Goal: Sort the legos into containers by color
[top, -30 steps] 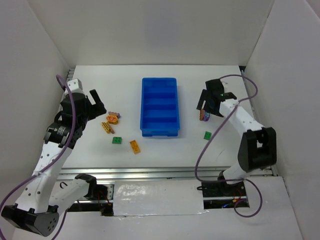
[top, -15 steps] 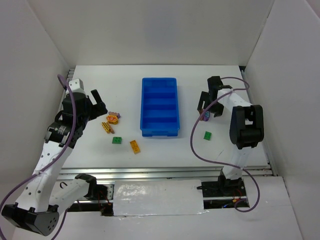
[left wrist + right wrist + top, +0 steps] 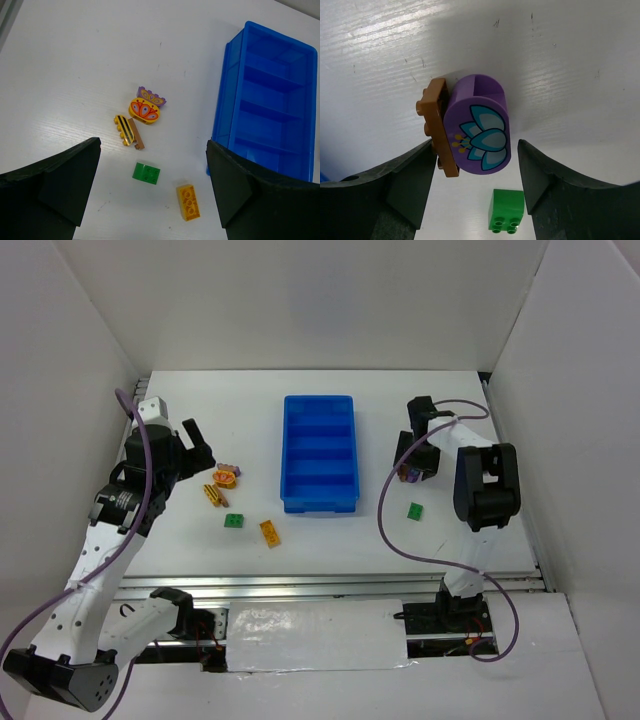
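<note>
Right arm folds down just right of the tray (image 3: 319, 405), right gripper (image 3: 475, 145) straddling the purple lego (image 3: 477, 130) and brown lego (image 3: 437, 132), jaws parted, unclamped. Left gripper (image 3: 152, 145) hovers, spread wide, above legos (image 3: 145, 111) left of the tray.

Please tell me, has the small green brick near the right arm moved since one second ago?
No. The green brick lies where it was, just as far to the right of the blue tray and its near corner as before.

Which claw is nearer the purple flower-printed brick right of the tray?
Right. The right claw straddles the purple brick, one finger on each side. The left claw hovers on the far side of the blue tray.
</note>
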`<action>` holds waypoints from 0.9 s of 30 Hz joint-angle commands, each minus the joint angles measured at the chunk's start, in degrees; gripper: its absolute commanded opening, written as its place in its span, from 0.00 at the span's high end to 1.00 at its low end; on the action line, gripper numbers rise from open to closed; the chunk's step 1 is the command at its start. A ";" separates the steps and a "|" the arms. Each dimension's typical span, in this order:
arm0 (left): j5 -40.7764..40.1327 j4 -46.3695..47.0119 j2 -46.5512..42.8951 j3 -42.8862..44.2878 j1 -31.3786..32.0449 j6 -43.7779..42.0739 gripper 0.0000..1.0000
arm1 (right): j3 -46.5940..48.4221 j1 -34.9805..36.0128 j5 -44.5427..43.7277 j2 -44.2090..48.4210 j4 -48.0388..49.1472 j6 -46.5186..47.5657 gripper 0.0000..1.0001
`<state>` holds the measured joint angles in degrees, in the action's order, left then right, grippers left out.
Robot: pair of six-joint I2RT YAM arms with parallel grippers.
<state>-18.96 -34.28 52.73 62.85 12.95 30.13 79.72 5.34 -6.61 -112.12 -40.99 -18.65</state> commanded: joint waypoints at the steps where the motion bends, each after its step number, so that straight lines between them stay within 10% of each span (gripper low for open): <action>1: 0.50 2.46 -0.26 -0.01 0.06 -0.86 0.00 | 2.72 0.89 -0.24 -0.38 -1.11 1.25 0.28; 17: 1.47 2.73 0.71 -0.27 0.06 -1.21 0.00 | 10.53 1.69 2.57 -6.01 -4.27 8.37 0.23; 26: 1.65 2.64 1.15 -0.27 -0.03 -1.21 0.00 | 10.02 1.95 4.41 -5.75 -4.45 8.37 0.64; 27: 1.73 2.73 1.15 -0.27 0.06 -1.21 0.00 | 9.75 2.04 4.59 -5.66 -4.36 8.46 0.82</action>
<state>-17.69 -34.20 54.02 62.48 12.95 29.98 88.84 6.72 -3.40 -117.97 -44.36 -10.96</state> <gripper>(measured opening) 0.994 0.648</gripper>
